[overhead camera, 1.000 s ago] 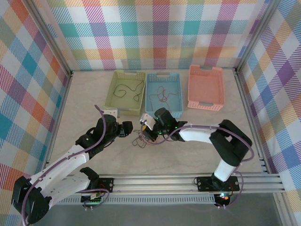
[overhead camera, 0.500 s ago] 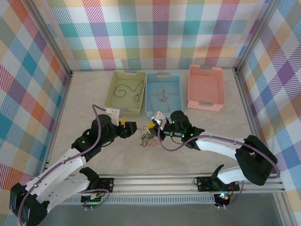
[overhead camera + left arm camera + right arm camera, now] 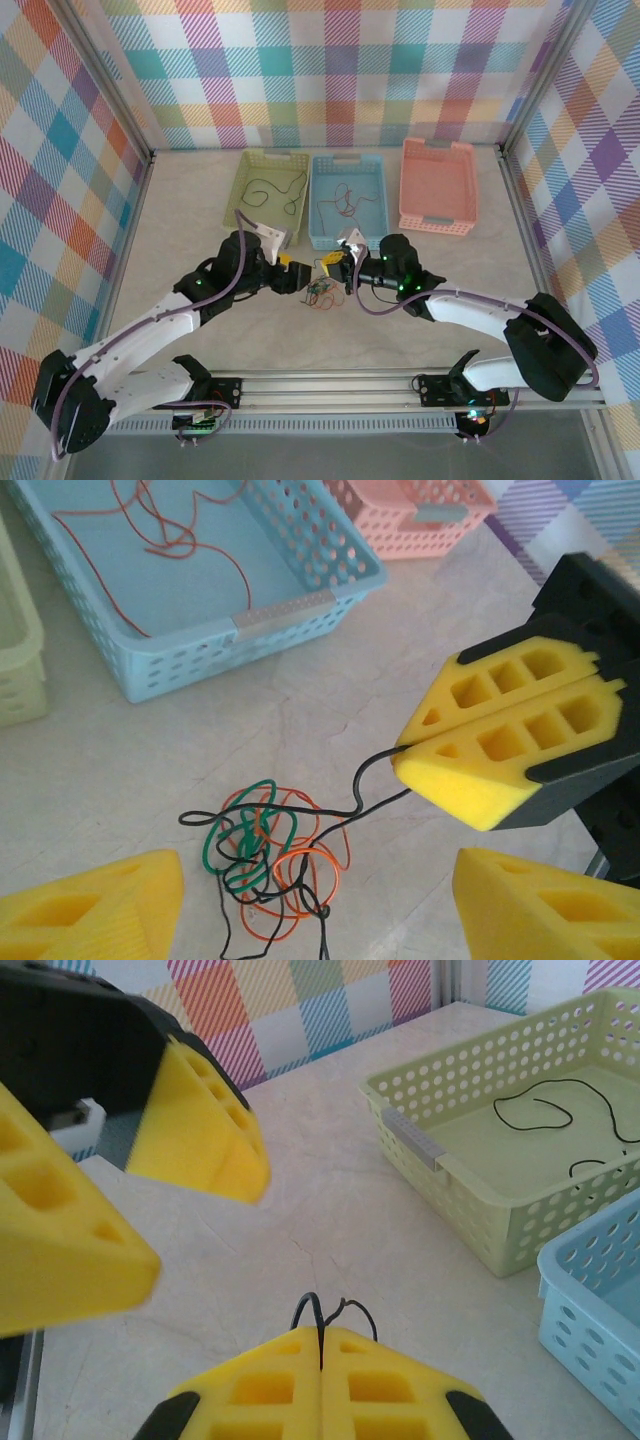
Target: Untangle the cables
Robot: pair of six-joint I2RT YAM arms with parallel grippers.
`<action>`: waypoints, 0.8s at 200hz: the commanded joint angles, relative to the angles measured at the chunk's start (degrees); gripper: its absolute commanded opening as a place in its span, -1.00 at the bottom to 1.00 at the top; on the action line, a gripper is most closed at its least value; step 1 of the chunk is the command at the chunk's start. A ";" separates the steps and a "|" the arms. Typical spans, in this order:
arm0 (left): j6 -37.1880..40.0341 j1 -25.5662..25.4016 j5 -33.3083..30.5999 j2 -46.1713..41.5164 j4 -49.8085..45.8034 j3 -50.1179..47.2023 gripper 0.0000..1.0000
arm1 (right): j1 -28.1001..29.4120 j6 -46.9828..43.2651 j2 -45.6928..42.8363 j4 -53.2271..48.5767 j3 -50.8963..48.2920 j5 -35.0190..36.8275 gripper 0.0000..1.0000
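1. Nearest the arm bases, the cables [image 3: 268,865] lie in a loose knot on the table [image 3: 110,770]. Orange-red loops, a green strand [image 3: 210,840] and black wire are wound through one another.
2. High above the knot and a little to its side, our left pincer [image 3: 294,272] hangs with its jaws wide apart and grips nothing. The knot sits below and between its two pads. If it closes down at the knot, we judge it may catch several strands at once and tighten the knot rather than free it.
3. Facing it, the right pincer [image 3: 408,752] is clamped fully on one black cable [image 3: 357,785], which runs from its tip down into the knot. The wire is very thin and the pads look like soft foam, so we think it may slip out under a pull. A hard pull with nothing pinning the rest could drag the whole knot along or cinch its loops.
4. Farther back, the blue basket [image 3: 285,615] holds an orange-red cable [image 3: 178,548], with the green basket [image 3: 450,1200] beside it. We judge that a cable lifted with others trailing from it could carry the wrong colours into a basket.
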 commanded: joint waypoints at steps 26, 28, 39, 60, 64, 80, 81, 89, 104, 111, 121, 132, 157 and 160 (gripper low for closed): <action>3.59 -0.63 2.47 4.93 -0.55 3.87 0.35 | -1.70 3.05 -1.87 7.50 -2.46 -4.60 -1.00; 3.69 -0.64 2.69 5.09 -0.63 3.94 0.34 | -1.77 3.08 -1.92 7.60 -2.49 -4.71 -1.00; 4.15 -0.85 2.42 6.28 -1.26 4.35 0.32 | -1.88 3.13 -2.13 8.05 -2.67 -4.95 -1.00; 4.95 -0.98 1.66 8.47 -2.41 5.39 0.31 | -2.16 3.31 -2.28 8.49 -2.93 -5.26 -1.00; 5.04 -0.94 1.61 8.83 -2.75 5.74 0.31 | -2.18 3.41 -2.31 8.63 -2.94 -5.22 -1.00; 5.23 -0.93 2.48 10.19 -2.78 6.51 0.31 | -2.23 3.72 -2.40 8.77 -2.98 -5.68 -1.00; 5.22 -0.94 2.55 10.29 -2.78 6.60 0.31 | -2.23 3.74 -2.40 8.77 -2.96 -5.76 -1.00; 5.29 -1.02 2.67 10.82 -2.91 7.01 0.32 | -2.27 3.67 -2.43 8.82 -2.98 -5.98 -1.00; 6.00 -1.43 2.93 11.76 -3.86 7.98 0.32 | -2.32 3.87 -2.53 9.03 -3.08 -6.08 -1.00; 5.94 -1.47 2.89 12.05 -3.79 8.22 0.33 | -2.38 3.93 -2.50 9.04 -3.06 -6.12 -1.00; 5.77 -1.52 2.65 12.36 -3.74 8.59 0.33 | -2.32 4.04 -2.51 9.23 -3.08 -6.48 -1.00; 5.57 -1.56 2.02 12.93 -3.74 9.30 0.33 | -2.32 4.16 -2.49 9.55 -3.07 -7.16 -1.00; 5.97 -1.62 1.12 14.77 -4.84 11.15 0.31 | -2.37 4.38 -2.65 10.24 -3.26 -8.23 -1.00; 5.88 -1.62 0.63 14.99 -4.98 11.24 0.31 | -2.35 4.39 -2.74 10.33 -3.33 -8.28 -1.00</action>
